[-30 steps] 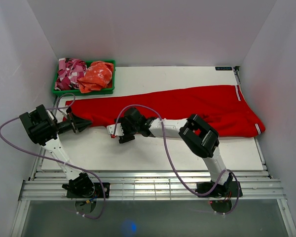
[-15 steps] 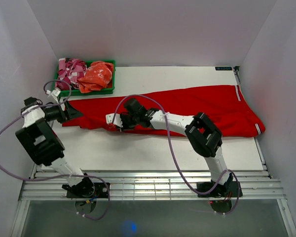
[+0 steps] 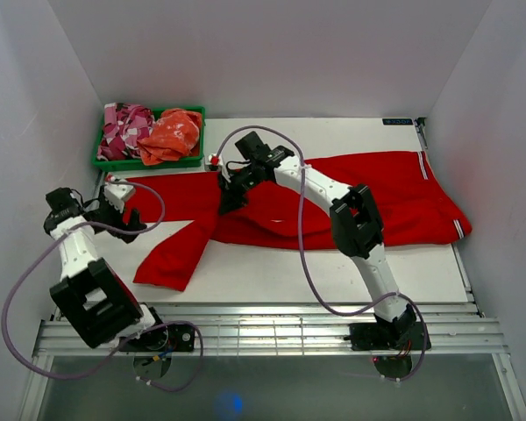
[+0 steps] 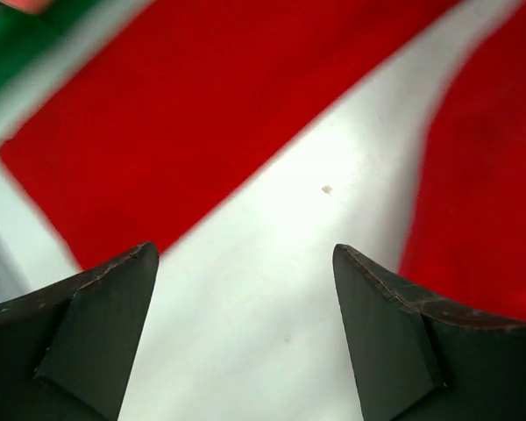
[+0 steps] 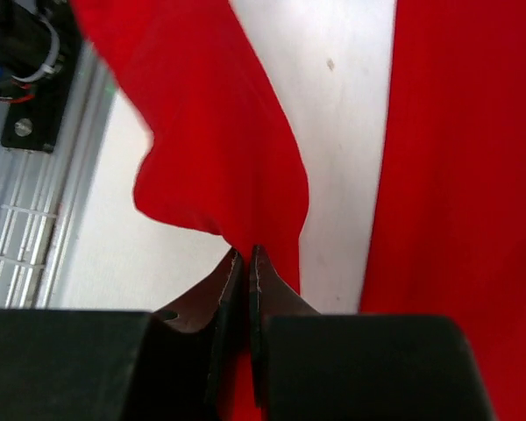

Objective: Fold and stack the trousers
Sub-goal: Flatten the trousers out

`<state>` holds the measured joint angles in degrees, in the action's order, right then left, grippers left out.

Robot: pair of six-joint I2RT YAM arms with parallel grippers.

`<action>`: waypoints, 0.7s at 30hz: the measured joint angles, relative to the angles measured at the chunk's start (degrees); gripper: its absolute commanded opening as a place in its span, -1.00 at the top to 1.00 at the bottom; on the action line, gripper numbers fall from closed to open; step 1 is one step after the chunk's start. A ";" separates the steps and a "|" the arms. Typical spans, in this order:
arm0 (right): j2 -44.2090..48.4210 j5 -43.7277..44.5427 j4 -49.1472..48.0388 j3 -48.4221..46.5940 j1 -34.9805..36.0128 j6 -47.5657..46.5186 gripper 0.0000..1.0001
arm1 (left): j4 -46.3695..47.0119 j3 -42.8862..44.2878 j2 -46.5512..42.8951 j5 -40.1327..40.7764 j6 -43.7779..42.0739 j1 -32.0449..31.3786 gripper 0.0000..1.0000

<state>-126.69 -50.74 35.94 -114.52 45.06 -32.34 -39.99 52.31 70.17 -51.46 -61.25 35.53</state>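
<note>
Judging from the top external view, little of the task is done: the red trousers (image 3: 377,189) are spread across the white tabletop (image 3: 333,272), the waist reaching its right edge, and no finished fold or stack is seen. One leg lies along the far side, its cuff just beside the green bin (image 3: 149,163) of crumpled garments, while the other is splayed toward the near left, its cuff close to the front edge. The right gripper (image 3: 227,198) is set on the cloth where the legs part, and the left gripper (image 3: 128,212) is held near the far cuff. Bare room is left in the near middle and along the far strip. In the left wrist view, the left gripper (image 4: 244,263) is seen spread wide and empty over bare tabletop (image 4: 272,298), red cloth (image 4: 202,105) lying on both sides. In the right wrist view, the right gripper (image 5: 245,259) is seen clenched on an edge of trouser cloth (image 5: 219,149), a bare strip of tabletop (image 5: 342,132) showing between the legs.
</note>
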 measured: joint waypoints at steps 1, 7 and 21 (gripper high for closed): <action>-2.82 -0.70 0.57 -2.08 -0.94 0.76 0.84 | -2.34 0.90 2.84 0.07 -2.34 0.00 -0.79; -14.19 -0.39 3.08 -3.93 -4.37 3.04 0.84 | -18.21 3.43 15.91 1.03 -16.17 -0.02 -0.80; -16.22 4.61 0.70 -5.07 -3.41 10.16 0.06 | -26.62 -11.65 -2.89 9.01 -31.28 -20.31 -0.79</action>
<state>-142.91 -46.13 36.64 -119.59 41.65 -22.17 -66.61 40.66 67.29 -42.46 -92.53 15.22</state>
